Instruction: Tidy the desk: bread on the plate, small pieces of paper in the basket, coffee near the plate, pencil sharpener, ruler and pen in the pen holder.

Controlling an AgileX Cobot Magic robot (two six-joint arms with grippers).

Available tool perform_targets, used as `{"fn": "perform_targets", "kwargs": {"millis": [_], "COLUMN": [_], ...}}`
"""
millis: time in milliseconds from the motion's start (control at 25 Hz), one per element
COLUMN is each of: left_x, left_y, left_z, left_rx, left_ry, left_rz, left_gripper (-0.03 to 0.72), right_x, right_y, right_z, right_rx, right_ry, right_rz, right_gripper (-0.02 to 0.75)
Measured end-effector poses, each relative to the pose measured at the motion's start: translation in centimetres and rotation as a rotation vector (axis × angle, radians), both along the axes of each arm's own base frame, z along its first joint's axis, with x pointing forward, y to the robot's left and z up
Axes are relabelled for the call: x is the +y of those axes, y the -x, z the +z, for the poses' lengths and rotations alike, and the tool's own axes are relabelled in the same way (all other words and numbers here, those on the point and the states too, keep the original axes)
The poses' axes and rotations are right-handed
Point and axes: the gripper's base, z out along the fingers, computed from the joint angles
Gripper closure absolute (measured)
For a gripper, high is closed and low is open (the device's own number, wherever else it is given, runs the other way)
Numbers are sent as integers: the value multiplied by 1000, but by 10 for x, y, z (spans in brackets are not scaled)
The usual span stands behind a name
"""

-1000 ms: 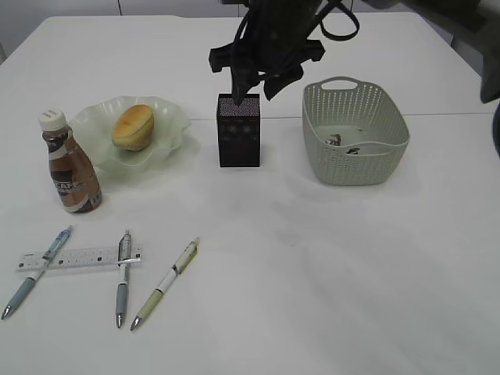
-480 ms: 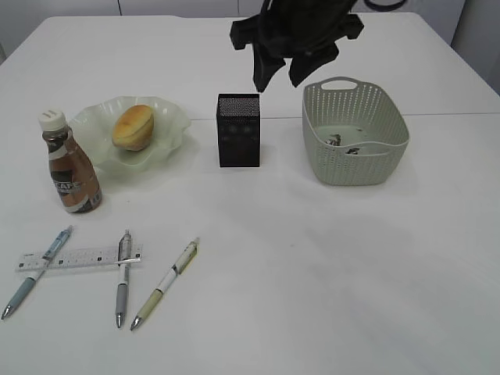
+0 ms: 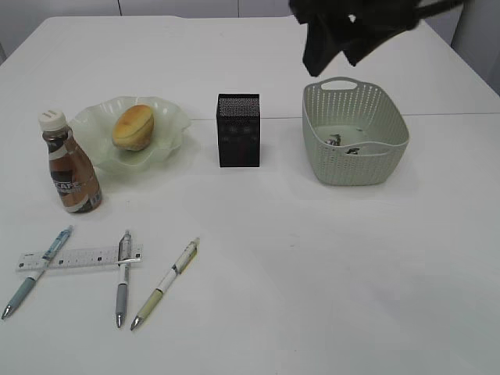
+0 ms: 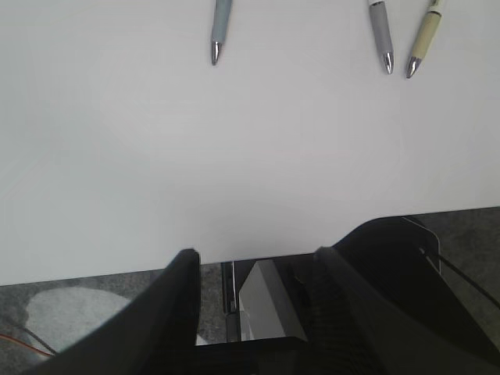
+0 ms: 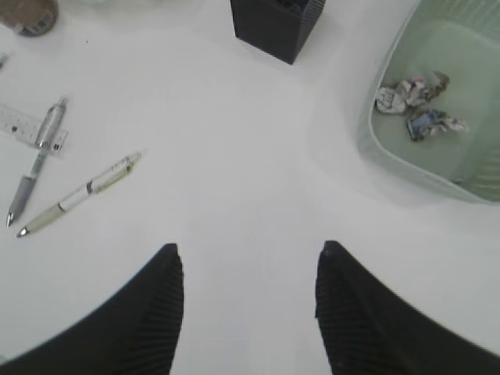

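Observation:
The bread lies on the pale green plate. The coffee bottle stands at the plate's left. The black pen holder stands mid-table. The basket holds small pieces of paper, which also show in the right wrist view. Three pens and a ruler lie at the front left. No pencil sharpener shows. My right gripper is open and empty, high above the basket's far rim. My left gripper is open and empty over the table's front edge.
The right wrist view looks down on the pen holder, the basket, two pens and the ruler's end. The left wrist view shows three pen tips and floor below the table's edge.
My right gripper has risen from just above the pen holder and moved right, to a spot over the basket's far side. Nothing on the table has moved.

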Motion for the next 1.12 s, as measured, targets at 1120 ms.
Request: {"fn": "perform_targets", "kwargs": {"millis": [1120], "left_x": [3], "left_y": [-32], "left_z": [7], "left_rx": [42], "left_ry": [-64], "left_rz": [-36], "left_gripper": [346], "right_x": [-98], "right_y": [206], "right_z": [-50], "right_rx": [98], "right_ry": [16], "right_rz": [-159], "right_gripper": [309]}}
